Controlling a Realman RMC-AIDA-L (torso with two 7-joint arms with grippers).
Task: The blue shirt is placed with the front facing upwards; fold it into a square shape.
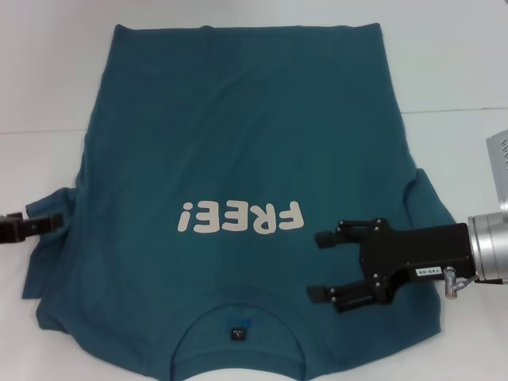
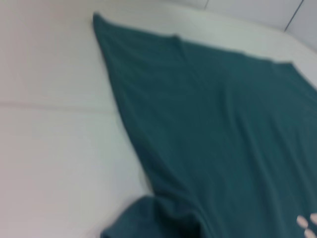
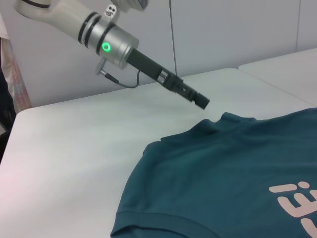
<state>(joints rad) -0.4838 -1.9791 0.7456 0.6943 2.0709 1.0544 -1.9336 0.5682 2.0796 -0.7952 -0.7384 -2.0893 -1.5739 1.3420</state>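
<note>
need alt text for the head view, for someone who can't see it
A blue shirt lies front up on a white table, collar nearest the camera, its white "FREE!" lettering upside down. The right gripper, open, hovers over the shirt's right shoulder area, while the left gripper sits at the left sleeve's edge.

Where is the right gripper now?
In the head view, the right gripper hovers over the blue shirt near its right sleeve, beside the "FREE!" letters.

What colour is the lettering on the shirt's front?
White block letters "FREE!" on the blue shirt; clearest in the head view.
</note>
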